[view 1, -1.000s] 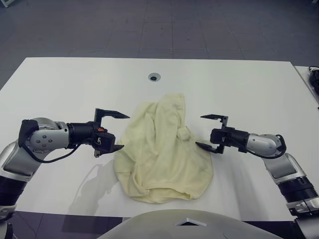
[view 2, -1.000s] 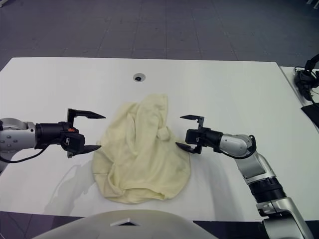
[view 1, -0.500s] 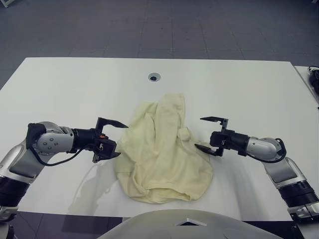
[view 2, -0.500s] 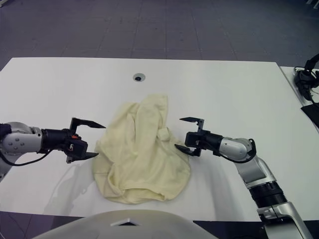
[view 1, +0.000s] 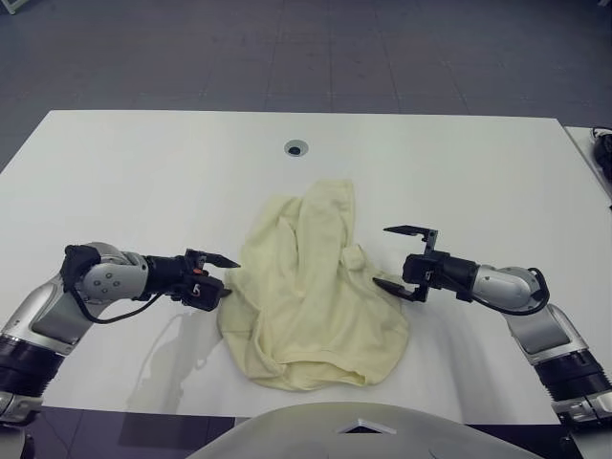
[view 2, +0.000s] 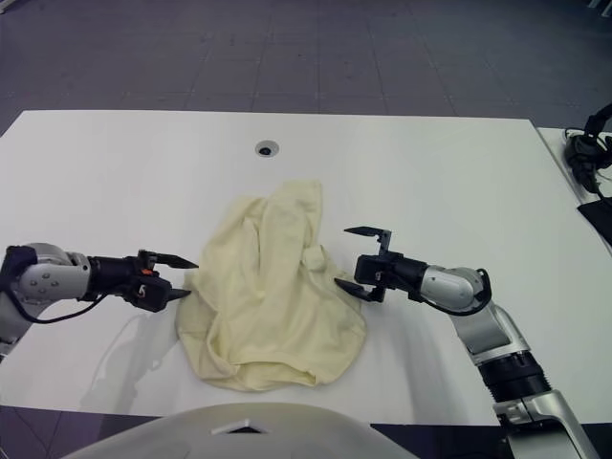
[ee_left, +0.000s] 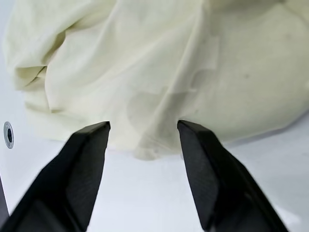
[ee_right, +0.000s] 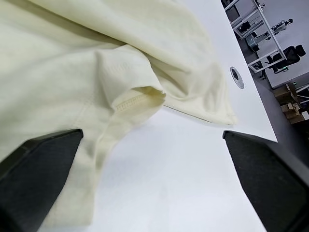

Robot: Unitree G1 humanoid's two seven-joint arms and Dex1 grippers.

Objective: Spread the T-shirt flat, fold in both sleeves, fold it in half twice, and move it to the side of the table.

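Note:
A pale yellow T-shirt (view 1: 311, 287) lies crumpled in a heap on the white table (view 1: 143, 182), near its front edge. My left gripper (view 1: 225, 274) is low at the shirt's left edge, open, its fingertips (ee_left: 91, 140) over the edge of the cloth (ee_left: 159, 82). My right gripper (view 1: 394, 256) stands open at the shirt's right side, one finger above and one down at the cloth beside a sleeve opening (ee_right: 137, 96). Neither holds anything.
A round grommet hole (view 1: 296, 147) sits in the table behind the shirt. Dark cables and gear (view 2: 583, 153) lie past the right edge. Bare tabletop stretches left, right and behind the shirt.
My left gripper has dropped lower toward the table and its fingers have narrowed. My right gripper has barely moved and stays open. The shirt has not moved.

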